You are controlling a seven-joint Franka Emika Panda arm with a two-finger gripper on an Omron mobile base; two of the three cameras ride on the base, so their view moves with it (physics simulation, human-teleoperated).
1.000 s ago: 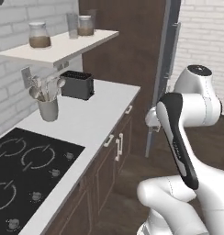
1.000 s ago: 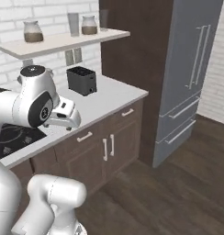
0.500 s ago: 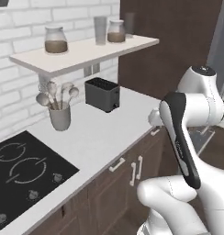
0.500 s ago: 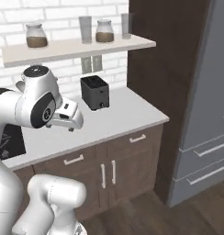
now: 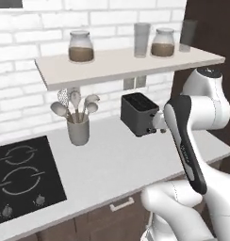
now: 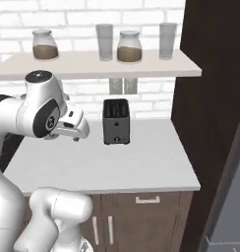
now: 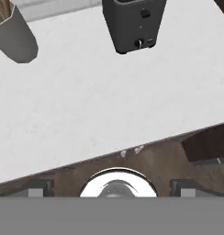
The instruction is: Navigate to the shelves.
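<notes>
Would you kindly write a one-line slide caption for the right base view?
Robot arm faces the shelf holding two jars and two glasses, above a black toaster on the pale counter.

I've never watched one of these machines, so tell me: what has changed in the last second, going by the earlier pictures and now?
The base has driven on and turned toward the wall: the fridge has slid out of the left view, and the shelves with their jars now sit squarely ahead. Nothing was grasped or released. The toaster and utensil holder kept their places on the countertop, and the arm kept its folded pose.
</notes>
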